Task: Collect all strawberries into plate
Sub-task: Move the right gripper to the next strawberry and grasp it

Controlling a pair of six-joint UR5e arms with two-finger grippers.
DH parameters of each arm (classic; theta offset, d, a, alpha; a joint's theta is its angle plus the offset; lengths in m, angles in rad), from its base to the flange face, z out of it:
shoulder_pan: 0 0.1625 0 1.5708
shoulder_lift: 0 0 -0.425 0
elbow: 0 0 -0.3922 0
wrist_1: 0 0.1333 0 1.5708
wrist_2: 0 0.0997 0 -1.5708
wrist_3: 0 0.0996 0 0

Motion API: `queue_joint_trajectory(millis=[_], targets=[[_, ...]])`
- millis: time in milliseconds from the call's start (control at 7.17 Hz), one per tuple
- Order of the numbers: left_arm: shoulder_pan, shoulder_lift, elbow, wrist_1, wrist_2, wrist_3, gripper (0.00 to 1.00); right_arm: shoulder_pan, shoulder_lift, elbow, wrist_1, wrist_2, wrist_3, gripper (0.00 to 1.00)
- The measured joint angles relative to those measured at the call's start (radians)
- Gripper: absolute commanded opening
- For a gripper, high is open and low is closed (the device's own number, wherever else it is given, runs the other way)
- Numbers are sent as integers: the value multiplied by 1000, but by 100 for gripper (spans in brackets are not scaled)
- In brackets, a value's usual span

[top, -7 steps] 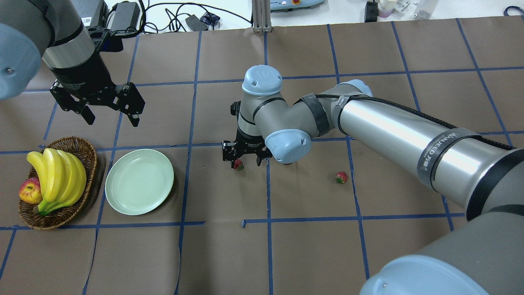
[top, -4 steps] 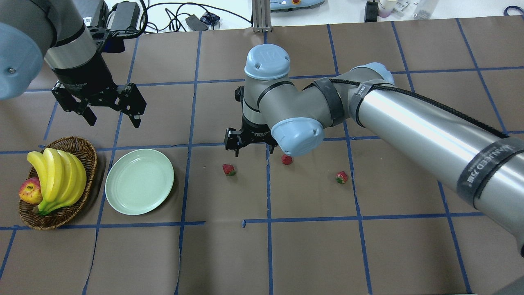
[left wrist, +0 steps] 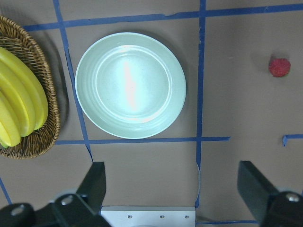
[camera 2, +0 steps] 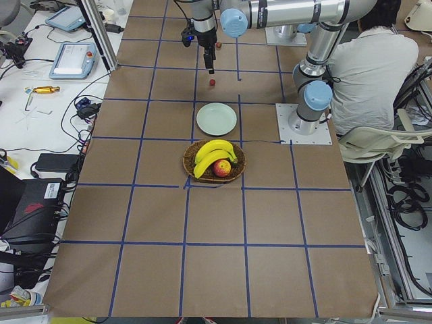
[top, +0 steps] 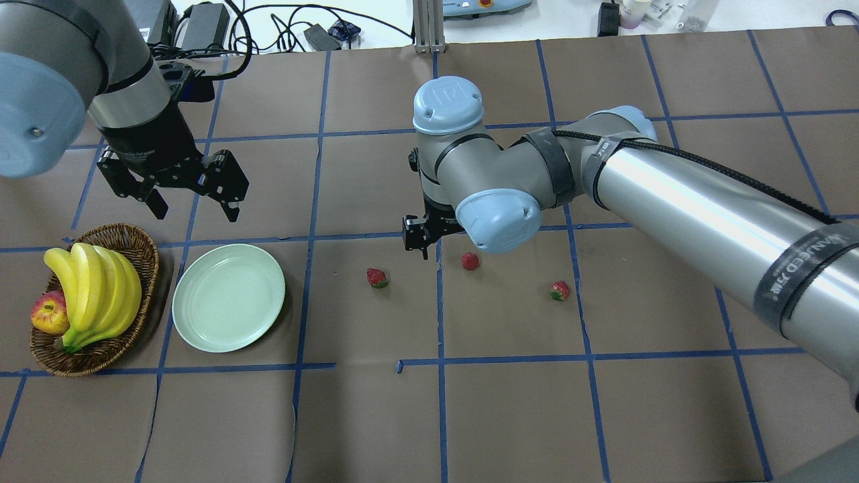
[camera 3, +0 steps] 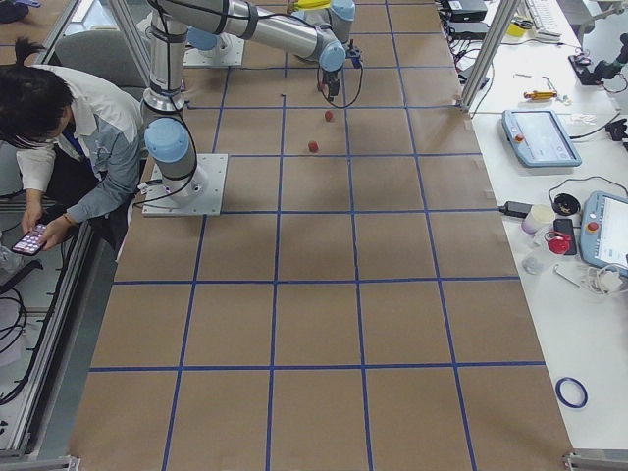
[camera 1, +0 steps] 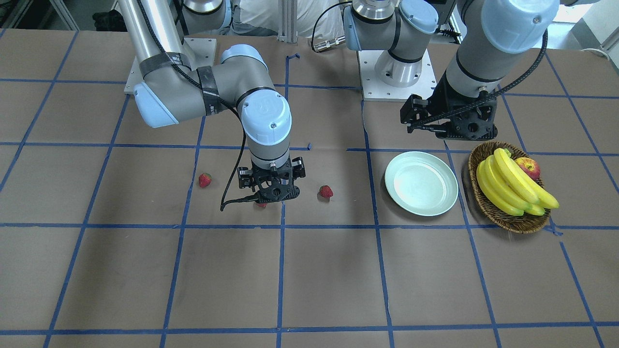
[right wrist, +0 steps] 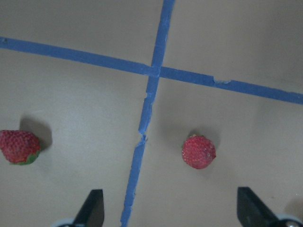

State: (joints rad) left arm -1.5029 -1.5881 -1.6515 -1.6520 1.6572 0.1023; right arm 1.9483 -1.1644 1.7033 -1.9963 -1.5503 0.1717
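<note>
At the far left of the overhead view a wicker basket (top: pixel 152 268) sits on the table (top: pixel 362 416), holding a bunch of bananas (top: pixel 100 288) and an apple (top: pixel 48 314). Just beside it, not touching, lies the pale green plate (top: pixel 228 306). The left gripper (top: pixel 196 215) hangs in the air over the area of the plate and basket, its jaws spread wide and holding nothing. Its wrist camera looks straight down on the plate. Further right, all three strawberries lie on the brown paper in a loose row, apart from one another and well clear of the plate. The first strawberry (top: pixel 376 278), green cap showing, is nearest the plate. A blue tape line (top: pixel 439 302) runs between it and the middle strawberry (top: pixel 470 261), and the third strawberry (top: pixel 559 290) lies farthest right. The right gripper (right wrist: pixel 169 191) hovers over the table by the first two berries, mostly hidden under its own wrist in the overhead view. Its wrist camera shows both fingers set wide apart with nothing gripped. The middle strawberry lies on the paper ahead of the gap, and the first strawberry is at the left edge of that view.
</note>
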Motion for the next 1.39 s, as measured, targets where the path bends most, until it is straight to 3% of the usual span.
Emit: queue_joint_trajectory(millis=[279,697,836,1115,1254,1394], targets=[[0,0,-4,0,-2,0,100,-15,26,1,-2,-36,-33,100],[0,-1,-6,-1,-3,0,100,-25,83,5,-15,-44,-58,85],[0,-1,-6,-1,-3,0,100,-26,89,9,-17,-41,-60,84],[0,-1,-7,-2,-2,0,100,-26,100,16,-21,-39,-62,11],[0,-1,-7,-2,-2,0,100,-26,103,18,-23,-38,-63,1],[0,-1,-8,-2,-3,0,100,-26,104,19,-25,-37,-63,0]])
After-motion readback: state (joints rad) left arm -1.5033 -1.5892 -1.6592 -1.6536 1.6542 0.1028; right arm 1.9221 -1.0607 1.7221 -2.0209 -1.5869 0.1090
